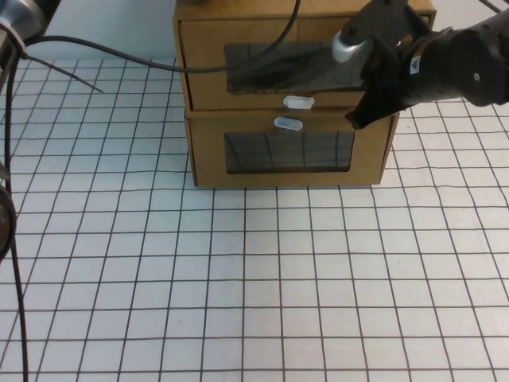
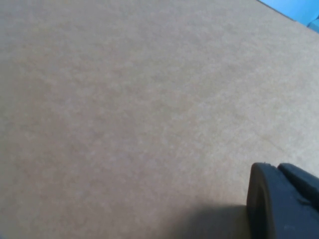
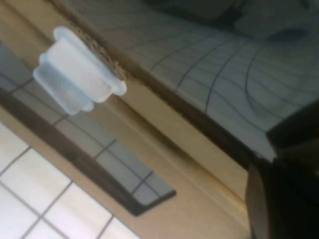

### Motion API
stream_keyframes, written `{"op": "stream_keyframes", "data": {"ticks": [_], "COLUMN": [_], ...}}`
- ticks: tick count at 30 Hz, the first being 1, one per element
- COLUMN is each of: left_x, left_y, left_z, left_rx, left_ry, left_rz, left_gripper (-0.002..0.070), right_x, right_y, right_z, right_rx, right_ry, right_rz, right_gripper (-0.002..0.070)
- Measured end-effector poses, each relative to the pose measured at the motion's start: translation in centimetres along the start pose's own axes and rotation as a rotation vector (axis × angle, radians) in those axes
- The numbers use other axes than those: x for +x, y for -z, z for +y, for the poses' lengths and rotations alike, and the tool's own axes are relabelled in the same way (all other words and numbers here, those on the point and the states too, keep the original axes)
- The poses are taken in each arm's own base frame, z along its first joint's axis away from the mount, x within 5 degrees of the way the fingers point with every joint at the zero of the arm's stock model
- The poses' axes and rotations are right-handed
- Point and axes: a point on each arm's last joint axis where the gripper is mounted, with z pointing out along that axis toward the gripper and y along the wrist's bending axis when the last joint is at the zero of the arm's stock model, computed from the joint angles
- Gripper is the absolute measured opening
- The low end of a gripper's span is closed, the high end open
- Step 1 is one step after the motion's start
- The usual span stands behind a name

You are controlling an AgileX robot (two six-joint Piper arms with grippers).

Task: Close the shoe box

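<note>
Two brown cardboard boxes are stacked at the back of the table. The upper one is the shoe box (image 1: pixel 205 73), with a clear window (image 1: pixel 278 68) and a white pull tab (image 1: pixel 298 101) below it. My right gripper (image 1: pixel 355 119) looks shut, its tip against the right end of the shoe box's front. In the right wrist view the tab (image 3: pixel 77 74) and one dark finger (image 3: pixel 281 199) show. My left gripper is out of the high view. Its wrist view shows a dark finger (image 2: pixel 279 204) close over plain cardboard (image 2: pixel 124 99).
The lower box (image 1: pixel 208 151) has its white tab (image 1: pixel 288 122) above its window. A dark cable (image 1: pixel 119 57) runs from the left across the shoe box's front. The white gridded table (image 1: pixel 254 286) stretches in front of the boxes.
</note>
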Motion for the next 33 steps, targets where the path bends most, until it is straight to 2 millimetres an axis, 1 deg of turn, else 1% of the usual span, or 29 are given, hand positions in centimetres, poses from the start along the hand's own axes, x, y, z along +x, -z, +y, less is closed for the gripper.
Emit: {"op": "stream_keyframes", "data": {"ticks": [6,13,15,17,20,22,24,27,29,31,33], "left_x": [-0.1,-0.1,-0.1,-0.1,-0.5,-1.4,-2.7,-5.0,-6.4,-7.1,-7.2], "left_y": [0.2,0.0,0.0,0.0,0.5,1.8,3.7,8.0,11.4,14.1,16.5], "left_z": [0.1,0.4,0.4,0.4,0.2,-0.3,-1.1,-2.8,-4.2,-5.2,-6.5], "left_rx": [-0.025,-0.041,-0.044,-0.046,-0.060,-0.085,-0.125,-0.229,-0.314,-0.379,-0.407], "left_ry": [-0.022,-0.022,-0.022,-0.022,-0.050,-0.092,-0.151,-0.253,-0.292,-0.304,-0.298], "left_rz": [0.005,-0.008,-0.012,-0.015,-0.016,-0.025,-0.032,-0.040,-0.044,-0.034,-0.018], "left_gripper": [-0.0002,-0.0002,-0.0002,-0.0002,-0.0002,-0.0002,-0.0002,-0.0002,-0.0002,-0.0002,-0.0002], "right_x": [-0.1,-0.8,-1.0,-1.2,-1.5,-1.3,-1.0,0.1,0.9,1.6,2.6], "right_y": [-0.9,-0.4,0.3,1.5,4.7,7.1,9.3,12.6,15.2,17.7,19.5], "right_z": [-0.5,-0.7,-0.9,-0.9,-0.6,0.1,1.0,1.7,1.9,1.9,2.1], "right_rx": [0.007,-0.009,-0.012,-0.019,-0.069,-0.133,-0.188,-0.223,-0.210,-0.186,-0.173], "right_ry": [-0.024,-0.059,-0.066,-0.065,-0.051,-0.056,-0.071,-0.103,-0.122,-0.140,-0.157], "right_rz": [-0.014,0.014,0.021,0.024,-0.003,-0.052,-0.110,-0.209,-0.280,-0.348,-0.392], "right_gripper": [-0.0013,-0.0013,-0.0013,-0.0013,-0.0013,-0.0013,-0.0013,-0.0013,-0.0013,-0.0013,-0.0013]}}
